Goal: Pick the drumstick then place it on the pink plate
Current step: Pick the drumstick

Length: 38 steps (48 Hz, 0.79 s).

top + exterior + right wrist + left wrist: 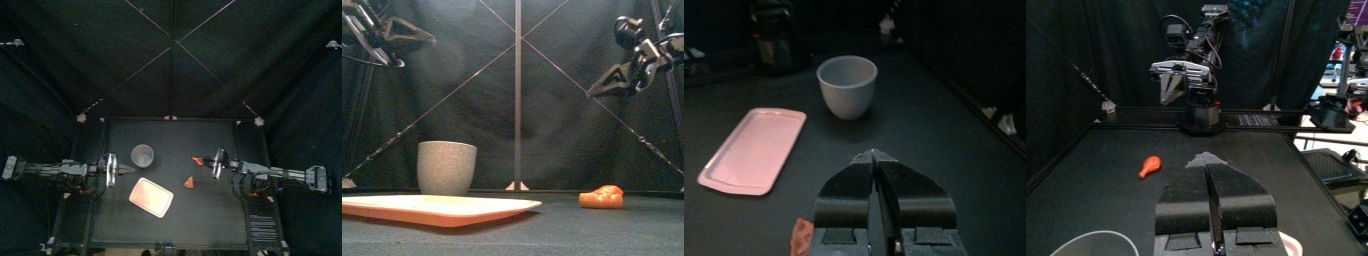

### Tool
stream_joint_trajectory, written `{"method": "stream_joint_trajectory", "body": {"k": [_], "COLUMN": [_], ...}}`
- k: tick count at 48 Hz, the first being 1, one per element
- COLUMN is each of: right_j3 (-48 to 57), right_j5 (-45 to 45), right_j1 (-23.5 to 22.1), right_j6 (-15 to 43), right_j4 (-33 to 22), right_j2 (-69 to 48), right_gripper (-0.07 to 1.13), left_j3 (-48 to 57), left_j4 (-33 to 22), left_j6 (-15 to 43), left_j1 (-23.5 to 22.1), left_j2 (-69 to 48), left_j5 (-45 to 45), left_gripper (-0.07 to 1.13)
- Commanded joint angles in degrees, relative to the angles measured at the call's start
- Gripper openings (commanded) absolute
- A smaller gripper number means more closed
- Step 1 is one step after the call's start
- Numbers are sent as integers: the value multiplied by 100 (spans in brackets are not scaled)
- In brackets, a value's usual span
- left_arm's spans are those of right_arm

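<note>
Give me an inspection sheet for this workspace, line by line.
Surface: black table, no spills seen.
Job's things: drumstick lying on the table, right of the pink plate and apart from it.
Clutter: grey cup upright behind the plate.
Grippers: left gripper and right gripper both shut, holding nothing, high above the table.
Cables: black ones along the robot arms.
Surroundings: black curtain at the back.
</note>
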Motion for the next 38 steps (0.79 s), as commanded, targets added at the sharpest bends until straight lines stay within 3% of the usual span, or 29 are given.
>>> {"method": "stream_joint_trajectory", "body": {"k": [1,25,32,38], "right_j3": [-352,-2162,-2435,-2654], "right_j5": [439,3586,3771,3814], "right_j1": [-193,-431,-501,-598], "right_j6": [0,-26,-26,-18], "right_j4": [0,-325,-316,-220], "right_j2": [413,2408,2979,3366], "right_gripper": [6,8,22,43], "left_j3": [-35,88,176,211], "left_j4": [-9,-53,-114,-132], "left_j6": [-9,-18,-18,-9], "left_j1": [26,53,53,53], "left_j2": [26,26,26,26], "left_j5": [-26,-26,-26,-26], "left_gripper": [-2,-2,-2,-2]}}
